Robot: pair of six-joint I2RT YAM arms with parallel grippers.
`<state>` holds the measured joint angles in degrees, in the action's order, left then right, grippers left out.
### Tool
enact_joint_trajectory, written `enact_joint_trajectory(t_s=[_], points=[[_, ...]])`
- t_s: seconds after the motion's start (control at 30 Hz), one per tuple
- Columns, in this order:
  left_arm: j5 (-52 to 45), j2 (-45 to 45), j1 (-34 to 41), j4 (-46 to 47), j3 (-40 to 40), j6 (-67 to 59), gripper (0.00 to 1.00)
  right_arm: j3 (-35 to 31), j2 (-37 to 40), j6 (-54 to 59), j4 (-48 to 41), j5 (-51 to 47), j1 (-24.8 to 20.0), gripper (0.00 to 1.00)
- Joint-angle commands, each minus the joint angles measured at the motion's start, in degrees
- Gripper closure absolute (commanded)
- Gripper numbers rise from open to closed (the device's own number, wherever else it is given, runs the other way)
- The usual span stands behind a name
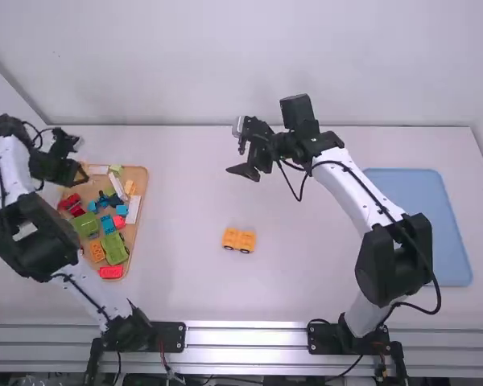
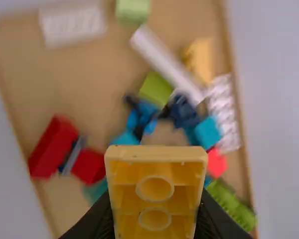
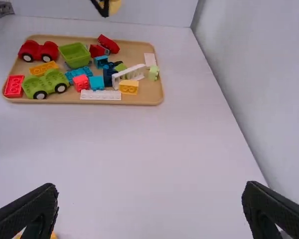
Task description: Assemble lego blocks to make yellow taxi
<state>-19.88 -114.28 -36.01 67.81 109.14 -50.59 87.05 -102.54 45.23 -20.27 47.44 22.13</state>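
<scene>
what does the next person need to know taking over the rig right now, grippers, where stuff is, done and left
Left gripper: shut on a yellow block, raised over the wooden tray.
Right gripper: open and empty, above the table.
Parts: yellow-orange wheeled base on the table; another yellow block in the tray among other colours.
Done: base out on the table, one block picked up.
Left: probably set the held block on the base, then perhaps add the other yellow one.
</scene>
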Motion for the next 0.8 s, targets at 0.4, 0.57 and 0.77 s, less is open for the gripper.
enact_joint_trajectory(t_s=[0.4,0.57,0.77], points=[[-21.7,11.96,31.32,-12.24,-7.93,-8.87,0.98,0.09,0.85,-0.39,-1.57,13.94,-9.01,0.01],[-33.86,12.02,34.93,-18.32,-16.22,-11.47,0.98,-5.9,0.85,-1.07,6.45,25.86,-12.9,0.01],[-44.46,12.11,39.58,-27.1,-24.63,-12.66,0.98,-13.07,0.85,-26.21,30.51,27.47,-12.55,0.01]])
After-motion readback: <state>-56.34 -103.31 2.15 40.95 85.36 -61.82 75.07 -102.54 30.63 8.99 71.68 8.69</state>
